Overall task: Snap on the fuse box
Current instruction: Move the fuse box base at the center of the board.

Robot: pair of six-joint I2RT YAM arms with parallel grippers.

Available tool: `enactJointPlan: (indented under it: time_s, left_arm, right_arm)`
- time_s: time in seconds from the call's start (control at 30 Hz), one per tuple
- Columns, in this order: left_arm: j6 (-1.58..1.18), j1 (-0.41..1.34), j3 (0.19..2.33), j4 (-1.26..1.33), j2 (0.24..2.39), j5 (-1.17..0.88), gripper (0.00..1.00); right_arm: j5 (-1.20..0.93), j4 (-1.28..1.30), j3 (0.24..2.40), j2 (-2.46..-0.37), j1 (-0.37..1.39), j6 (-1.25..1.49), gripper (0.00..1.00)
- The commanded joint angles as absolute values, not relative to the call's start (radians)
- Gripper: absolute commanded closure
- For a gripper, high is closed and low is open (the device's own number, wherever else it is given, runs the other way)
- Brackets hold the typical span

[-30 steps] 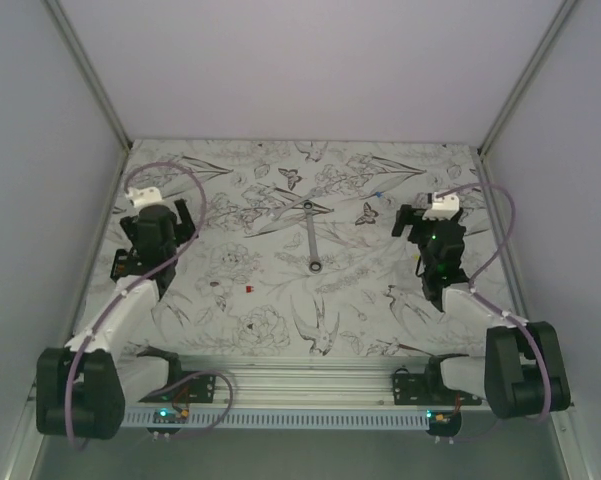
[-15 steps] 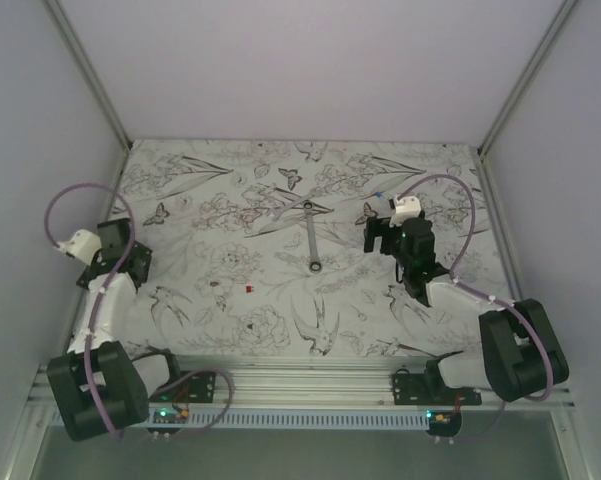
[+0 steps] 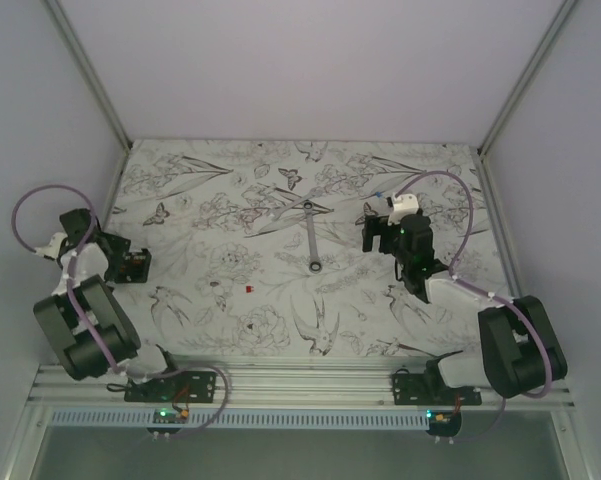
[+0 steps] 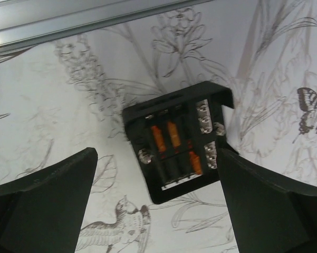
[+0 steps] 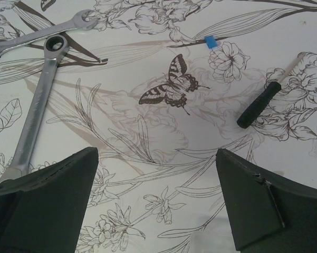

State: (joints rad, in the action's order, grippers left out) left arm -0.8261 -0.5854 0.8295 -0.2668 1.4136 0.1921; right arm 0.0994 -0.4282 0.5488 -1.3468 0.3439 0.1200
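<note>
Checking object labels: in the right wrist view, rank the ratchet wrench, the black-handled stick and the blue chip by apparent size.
1. ratchet wrench, clearly largest, its near end partly hidden.
2. black-handled stick.
3. blue chip, smallest by far.

I count one fuse box on the worktop, and I can make out three orange fuses inside it. There are two silver wrenches: one ratchet wrench and one open-ended wrench. I see one black-handled stick, one small blue piece and one small red piece. There are two tools: the left tool and the right tool.
</note>
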Motion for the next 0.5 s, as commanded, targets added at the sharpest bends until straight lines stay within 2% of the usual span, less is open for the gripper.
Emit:
enactJointPlan:
  time_s: [0.0, 0.3, 0.47]
  left_arm:
    - [-0.813, -0.595, 0.902, -0.259, 1.491, 0.086, 0.00]
    - [-0.785, -0.593, 0.978, -0.259, 1.639, 0.062, 0.00]
    - [-0.785, -0.560, 0.998, -0.290, 1.676, 0.123, 0.00]
  right_arm:
    - [0.082, -0.421, 0.589, -1.360, 0.352, 0.123, 0.00]
    - [0.054, -0.407, 0.606, -1.376, 0.352, 0.113, 0.00]
    - [0.043, -0.409, 0.604, -1.376, 0.353, 0.112, 0.01]
